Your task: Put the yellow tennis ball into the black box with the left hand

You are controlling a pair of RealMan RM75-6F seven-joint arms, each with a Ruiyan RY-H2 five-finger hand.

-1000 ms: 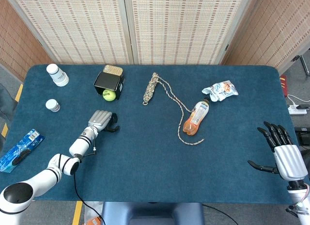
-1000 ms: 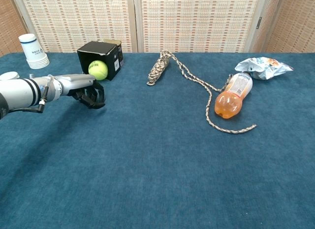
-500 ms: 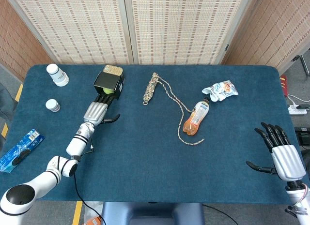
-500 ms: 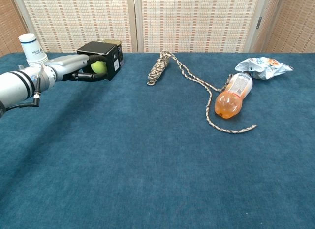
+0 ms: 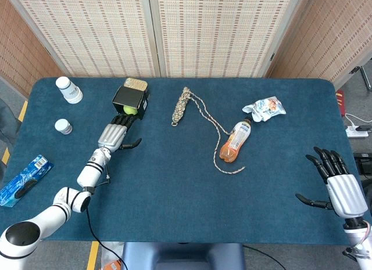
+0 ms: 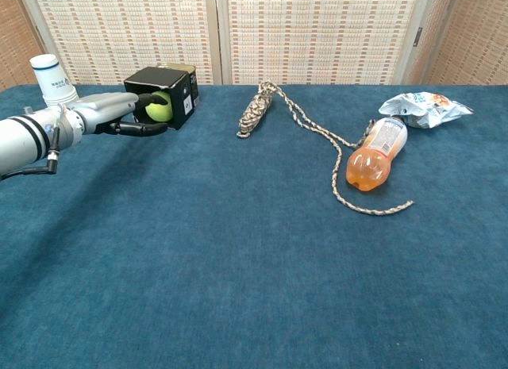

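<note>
The yellow tennis ball [image 5: 129, 110] [image 6: 159, 109] sits inside the open mouth of the black box [image 5: 131, 96] [image 6: 172, 80], which lies on its side at the table's far left. My left hand [image 5: 116, 134] [image 6: 109, 113] reaches up to that opening, fingers stretched out with their tips against the ball and the thumb held apart below. It grips nothing. My right hand [image 5: 340, 189] hovers at the near right edge of the table with its fingers spread and empty; only the head view shows it.
A braided rope [image 5: 183, 104] [image 6: 262, 107] trails to an orange bottle [image 5: 235, 141] [image 6: 373, 156], with a crumpled snack bag [image 5: 264, 108] [image 6: 425, 107] beyond it. A gold tin [image 5: 135, 83] lies behind the box. Stacked paper cups [image 5: 69, 89] [image 6: 53, 82], a small white pot [image 5: 63, 126] and a blue packet [image 5: 23, 178] stand left.
My left hand has moved forward from the table in front of the box, uncurled its fingers and reached the ball; the ball now sits deeper in the box. The right hand has barely shifted.
</note>
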